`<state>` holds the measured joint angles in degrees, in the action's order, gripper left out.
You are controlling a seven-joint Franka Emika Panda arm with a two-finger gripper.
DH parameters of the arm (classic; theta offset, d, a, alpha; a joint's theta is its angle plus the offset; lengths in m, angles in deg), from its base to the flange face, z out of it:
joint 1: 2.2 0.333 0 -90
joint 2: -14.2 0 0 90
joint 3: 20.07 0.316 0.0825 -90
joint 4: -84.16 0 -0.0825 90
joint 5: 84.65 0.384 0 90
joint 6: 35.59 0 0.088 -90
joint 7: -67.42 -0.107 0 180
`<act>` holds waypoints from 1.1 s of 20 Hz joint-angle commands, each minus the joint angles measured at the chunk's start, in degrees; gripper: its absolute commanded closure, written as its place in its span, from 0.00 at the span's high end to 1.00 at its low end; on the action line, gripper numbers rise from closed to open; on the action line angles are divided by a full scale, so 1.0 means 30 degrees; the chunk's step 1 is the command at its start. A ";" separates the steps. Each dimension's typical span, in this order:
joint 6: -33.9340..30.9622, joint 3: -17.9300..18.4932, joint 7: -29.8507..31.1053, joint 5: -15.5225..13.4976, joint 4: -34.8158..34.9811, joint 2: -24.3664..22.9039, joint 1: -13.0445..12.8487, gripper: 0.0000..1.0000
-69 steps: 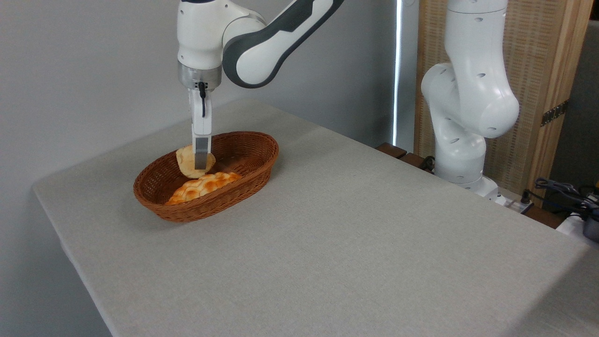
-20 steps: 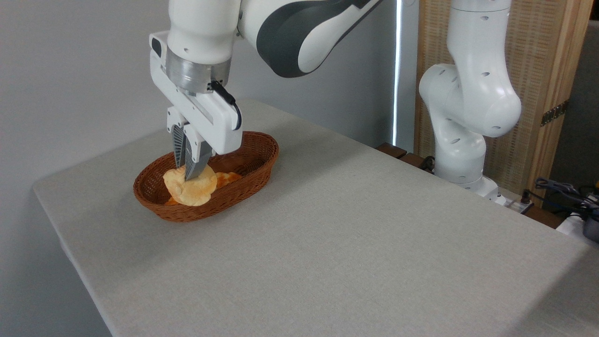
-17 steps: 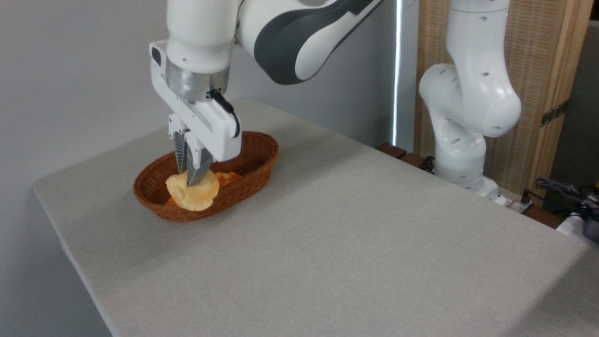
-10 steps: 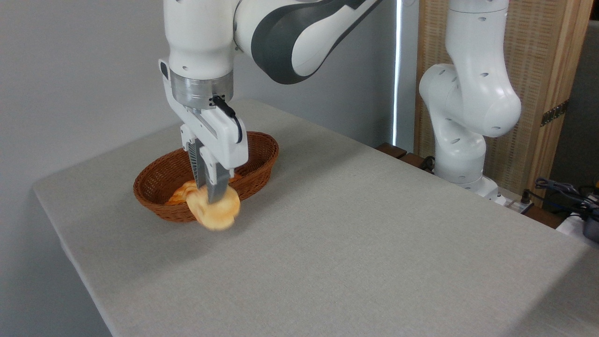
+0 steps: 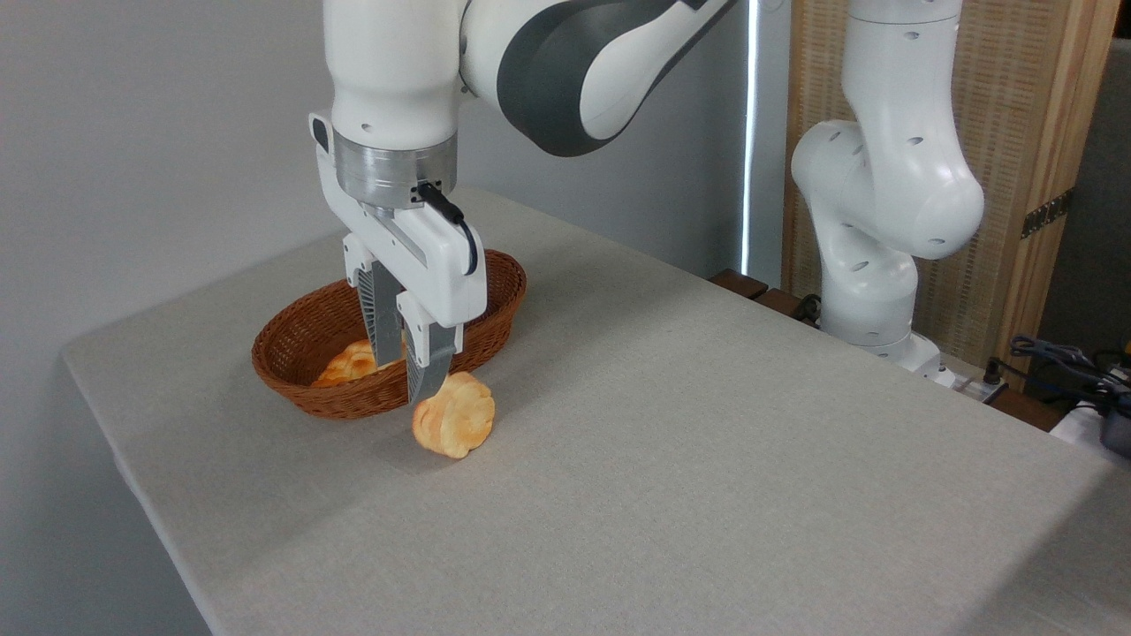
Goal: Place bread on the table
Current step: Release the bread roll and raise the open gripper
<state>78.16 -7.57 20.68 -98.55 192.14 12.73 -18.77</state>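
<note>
The counter (image 5: 671, 459) is lying under a plain grey-beige cloth, its far left corner rounded and close to the wall. Toward that far left corner a brown wicker basket (image 5: 305, 367) is sitting, and an orange-brown bumpy loaf (image 5: 352, 362) is lying inside it, partly hidden by the near rim and by the robot's fingers.

Just to the right of the basket's near end, the jaws (image 5: 408, 375) are pointing down from a white arm (image 5: 565, 62) that is reaching in from the upper right. The jaws are standing apart with a clear gap between the two grey fingers, and nothing is sitting between them. The front fingertip is ending right at the top edge of the bread (image 5: 454, 424); whether it is touching cannot be told.

The bread is showing its lumpy golden top toward the camera and is standing tilted on its edge, low over the cloth just outside the basket; whether it is resting on the counter cannot be told.

Farther right, beyond the far edge of the counter, the arm's white base (image 5: 875, 256) is standing in front of a wooden screen (image 5: 1016, 150).
</note>
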 commanded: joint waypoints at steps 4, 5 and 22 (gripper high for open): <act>-0.4421 0.0402 -0.0121 0.1408 -0.2881 -0.0128 -0.0190 1.00; -0.4864 0.0257 -0.0121 0.1642 -0.3292 -0.0098 -0.0161 1.00; -0.6362 -0.3491 0.3102 0.5277 -0.4293 -0.0068 0.3000 1.00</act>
<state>61.21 -15.41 29.33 -83.44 180.52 12.17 -13.10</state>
